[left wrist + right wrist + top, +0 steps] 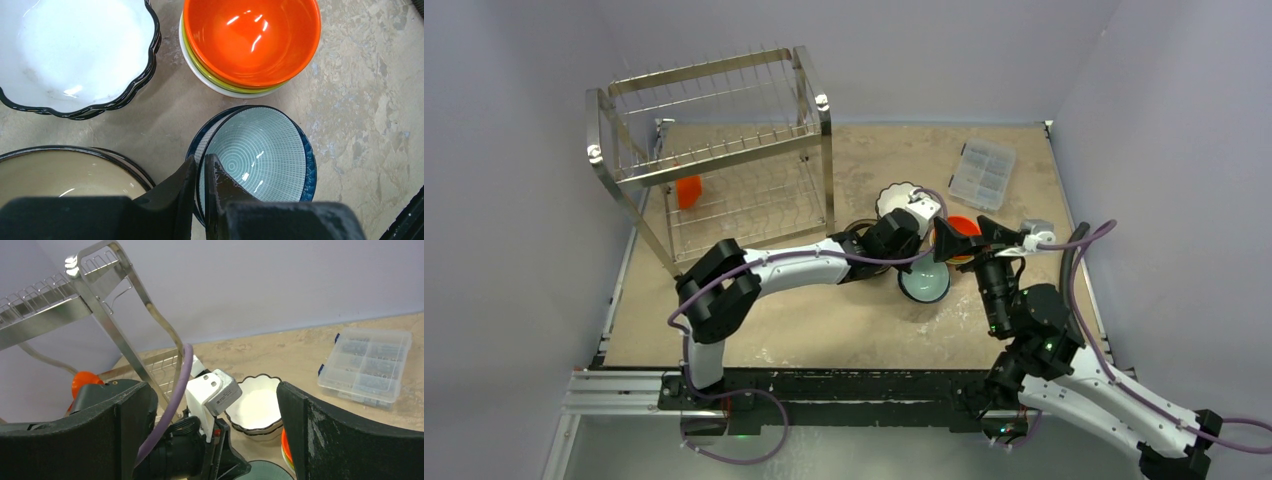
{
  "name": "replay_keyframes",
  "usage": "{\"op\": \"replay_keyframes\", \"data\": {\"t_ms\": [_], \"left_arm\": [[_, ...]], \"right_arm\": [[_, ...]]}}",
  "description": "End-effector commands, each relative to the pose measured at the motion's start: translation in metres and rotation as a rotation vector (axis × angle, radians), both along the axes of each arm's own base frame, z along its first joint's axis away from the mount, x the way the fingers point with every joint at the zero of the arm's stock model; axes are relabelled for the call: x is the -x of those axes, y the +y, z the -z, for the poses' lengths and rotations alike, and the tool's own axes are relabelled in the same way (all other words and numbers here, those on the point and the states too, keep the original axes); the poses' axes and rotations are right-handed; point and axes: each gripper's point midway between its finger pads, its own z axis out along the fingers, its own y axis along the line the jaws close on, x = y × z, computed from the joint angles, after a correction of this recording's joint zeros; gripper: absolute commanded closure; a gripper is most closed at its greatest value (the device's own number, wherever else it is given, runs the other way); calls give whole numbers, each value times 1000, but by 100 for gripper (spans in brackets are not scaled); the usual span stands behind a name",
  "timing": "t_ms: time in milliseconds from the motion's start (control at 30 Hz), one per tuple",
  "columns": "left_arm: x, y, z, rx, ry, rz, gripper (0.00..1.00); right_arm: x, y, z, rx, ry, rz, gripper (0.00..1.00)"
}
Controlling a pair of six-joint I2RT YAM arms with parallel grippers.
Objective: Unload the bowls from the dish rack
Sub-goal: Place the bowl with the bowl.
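Note:
The steel dish rack [826, 160] stands at the far left, with one orange bowl [688, 190] on its lower tier. My left gripper [201, 162] is shut on the near rim of a teal blue-patterned bowl [270, 145], which sits in another blue bowl. Around it on the table are stacked white scalloped bowls [75, 50], an orange bowl [250, 35] stacked on yellow-green and white ones, and a tan bowl [60, 175]. My right gripper [969, 238] is wide open and empty, above the orange stack beside the left wrist.
A clear plastic compartment box [982, 172] lies at the far right of the table. The two arms are close together over the bowl group. In the right wrist view the rack frame [150, 315] stands left of the left wrist camera.

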Motion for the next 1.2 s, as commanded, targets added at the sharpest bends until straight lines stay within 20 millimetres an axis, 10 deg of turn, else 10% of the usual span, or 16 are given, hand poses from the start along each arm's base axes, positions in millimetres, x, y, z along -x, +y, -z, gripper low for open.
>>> {"op": "replay_keyframes", "data": {"t_ms": [0, 867, 1167], "left_arm": [[-2, -9, -2, -3, 14, 0, 90], [-4, -1, 19, 71, 133, 11, 94], [-2, 1, 4, 91, 114, 16, 77]], "right_arm": [[1, 3, -12, -22, -30, -14, 1], [0, 7, -7, -9, -24, -26, 1], [0, 8, -7, -7, -24, -30, 1]]}}
